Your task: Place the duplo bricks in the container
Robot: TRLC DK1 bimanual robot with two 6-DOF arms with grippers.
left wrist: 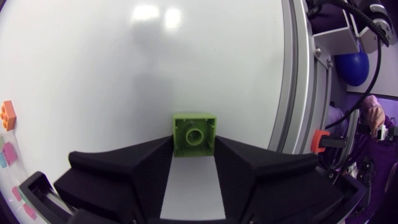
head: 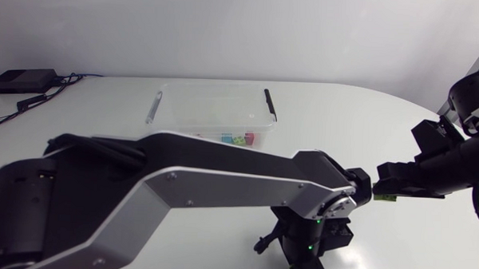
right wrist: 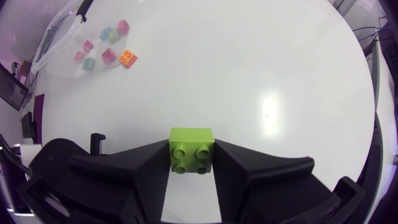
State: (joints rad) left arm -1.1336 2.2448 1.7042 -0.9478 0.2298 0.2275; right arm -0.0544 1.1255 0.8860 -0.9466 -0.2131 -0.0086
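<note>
A lime green duplo brick (left wrist: 194,133) sits between the fingertips of my left gripper (left wrist: 194,148), hollow underside towards the camera; the gripper is shut on it. A second lime green brick (right wrist: 191,151), studs showing, is gripped from both sides by my right gripper (right wrist: 191,163). In the head view that right gripper (head: 379,193) hovers at the right of the table holding its brick (head: 386,198). My left arm (head: 222,182) crosses the front of the table and its gripper shows below it. The clear container (head: 212,108) stands at the back middle with pastel bricks (head: 239,138) inside.
An orange brick (right wrist: 128,58) lies at the container's (right wrist: 62,43) near edge, also seen beside the left gripper (left wrist: 7,115). Pink and teal bricks (right wrist: 93,56) lie in the container. A black box with cables (head: 22,80) sits at the table's back left corner.
</note>
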